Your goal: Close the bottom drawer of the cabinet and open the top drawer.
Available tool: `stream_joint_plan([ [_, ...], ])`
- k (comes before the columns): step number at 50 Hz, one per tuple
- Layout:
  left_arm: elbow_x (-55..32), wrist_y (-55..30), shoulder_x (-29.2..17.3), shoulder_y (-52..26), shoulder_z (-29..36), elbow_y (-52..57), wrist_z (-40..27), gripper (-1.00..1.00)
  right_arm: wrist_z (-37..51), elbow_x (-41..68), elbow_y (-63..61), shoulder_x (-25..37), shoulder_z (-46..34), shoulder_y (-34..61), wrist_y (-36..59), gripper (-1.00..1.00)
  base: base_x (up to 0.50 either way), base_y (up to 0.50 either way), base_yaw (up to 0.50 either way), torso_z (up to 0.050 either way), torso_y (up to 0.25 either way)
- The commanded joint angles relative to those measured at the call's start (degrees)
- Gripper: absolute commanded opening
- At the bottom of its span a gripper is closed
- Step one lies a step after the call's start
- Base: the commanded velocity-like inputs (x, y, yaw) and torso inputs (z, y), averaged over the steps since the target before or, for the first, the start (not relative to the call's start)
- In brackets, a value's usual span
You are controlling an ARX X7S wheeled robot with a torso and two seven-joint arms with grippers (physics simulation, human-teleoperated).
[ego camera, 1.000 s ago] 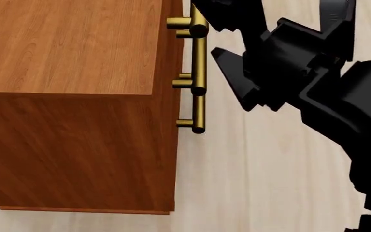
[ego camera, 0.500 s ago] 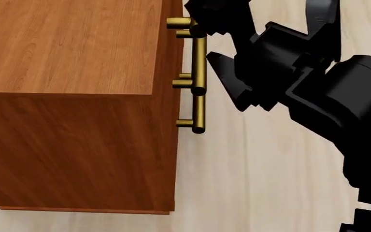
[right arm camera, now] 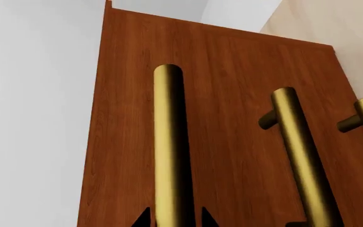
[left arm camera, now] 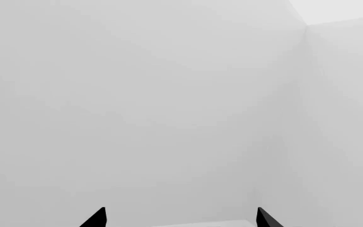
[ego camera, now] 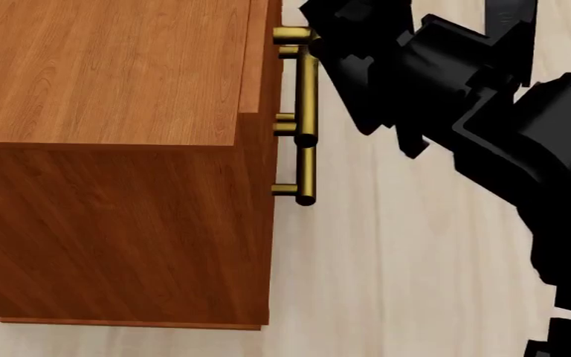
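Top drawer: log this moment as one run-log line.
top drawer: slightly out of cabinet | right claw: straddling its brass handle | left claw: open, facing blank wall | bottom drawer: appears closed

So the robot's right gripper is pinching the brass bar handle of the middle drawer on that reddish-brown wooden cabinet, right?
Not quite: it is at the handle of the top drawer, not the middle one. The right wrist view shows the right gripper with its fingertips either side of that brass bar handle on the reddish-brown wooden cabinet; in the head view that drawer stands slightly out.
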Motion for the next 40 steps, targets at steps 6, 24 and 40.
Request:
stream_joint_plan([
  [6, 0.2, 0.7, 0.1, 0.4, 0.2, -0.4, 0.1, 1.00, 4.1, -0.3, -3.3, 2.6, 0.2, -2.1, 2.0, -1.00, 0.00, 0.00, 0.00, 0.000, 0.000],
  [24, 0.1, -0.1, -0.3, 0.1, 0.3, -0.1, -0.4, 1.00, 11.8, 10.3, -8.7, 4.3, 2.5, -6.7, 1.1, -1.00, 0.00, 0.00, 0.00, 0.000, 0.000],
  [40, -0.1, -0.5, -0.6, 0.0, 0.4, 0.1, -0.6, 1.00, 14.3, 13.7, -14.5, 7.7, 4.5, -10.7, 1.2, -1.00, 0.00, 0.00, 0.00, 0.000, 0.003],
])
